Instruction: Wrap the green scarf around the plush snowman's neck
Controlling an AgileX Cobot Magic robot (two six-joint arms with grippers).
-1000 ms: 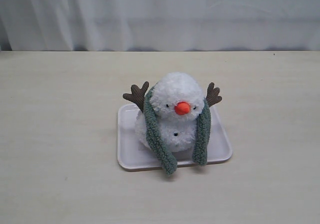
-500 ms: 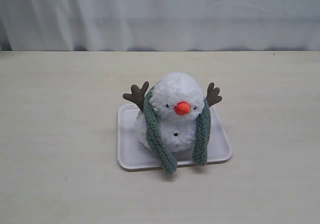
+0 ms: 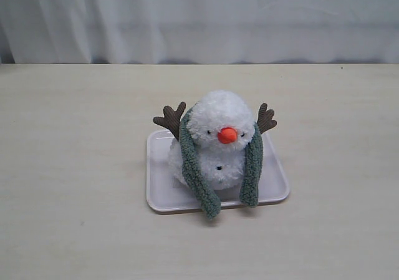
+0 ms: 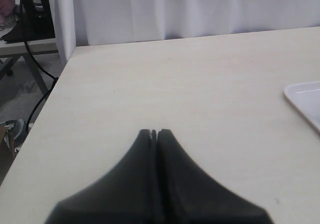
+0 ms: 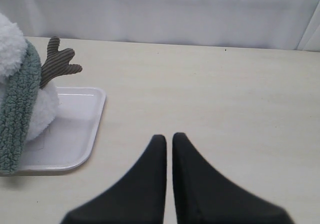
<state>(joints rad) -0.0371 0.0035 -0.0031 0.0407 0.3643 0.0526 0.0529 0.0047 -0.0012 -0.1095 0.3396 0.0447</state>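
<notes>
Green scarf [image 3: 194,164] hangs over the plush snowman [image 3: 218,115], both ends loose in front, on a white tray [image 3: 159,196] well apart from the left gripper [image 4: 154,132] and right gripper [image 5: 169,135], both pressed closed and empty.

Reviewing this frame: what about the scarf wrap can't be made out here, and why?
Exterior view: how the green scarf runs behind the plush snowman; its head hides that.
Right wrist view: most of the snowman, cut off by the picture's edge.
Left wrist view: snowman and scarf out of frame; only a tray corner shows.
</notes>
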